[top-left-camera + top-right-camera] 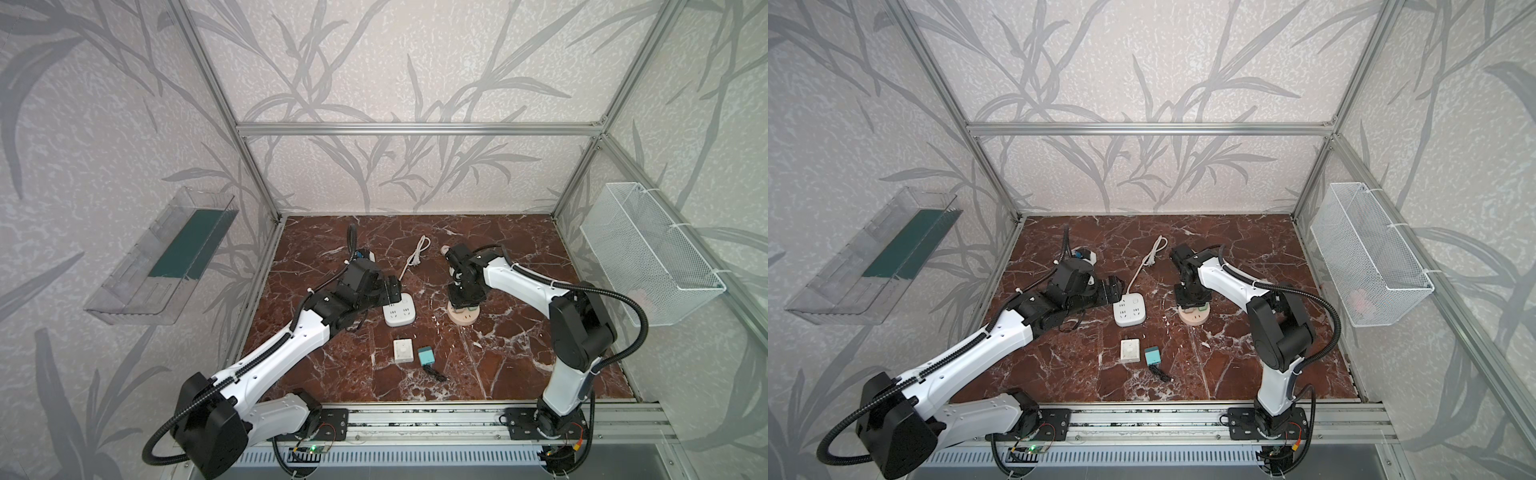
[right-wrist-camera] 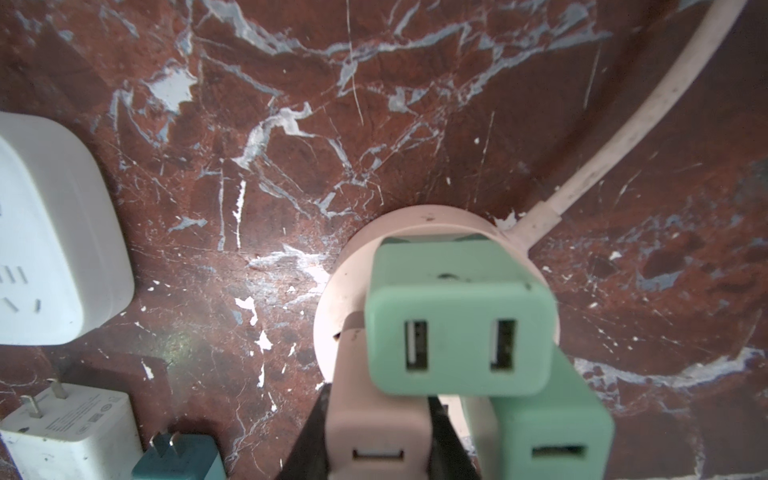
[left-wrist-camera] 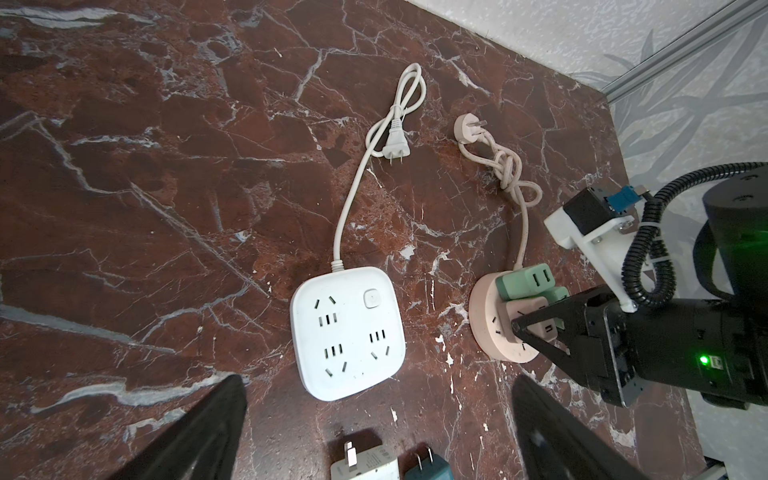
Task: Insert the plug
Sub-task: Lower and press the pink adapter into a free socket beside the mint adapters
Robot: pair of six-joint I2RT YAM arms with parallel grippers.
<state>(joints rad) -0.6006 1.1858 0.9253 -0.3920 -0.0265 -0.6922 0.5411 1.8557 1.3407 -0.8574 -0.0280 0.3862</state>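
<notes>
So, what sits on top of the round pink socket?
Three stand on the round pink socket: two green adapters and one pink adapter, gripped by the right jaws. Their prongs and the holes under them are covered.

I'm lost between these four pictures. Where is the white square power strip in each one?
Top view: white square power strip, mid-table.
Top view: mid-table too.
Left wrist: centre, whole.
Right wrist: cut off at the picture's edge.
Shared landmark: round pink socket beside it, in all four.
</notes>
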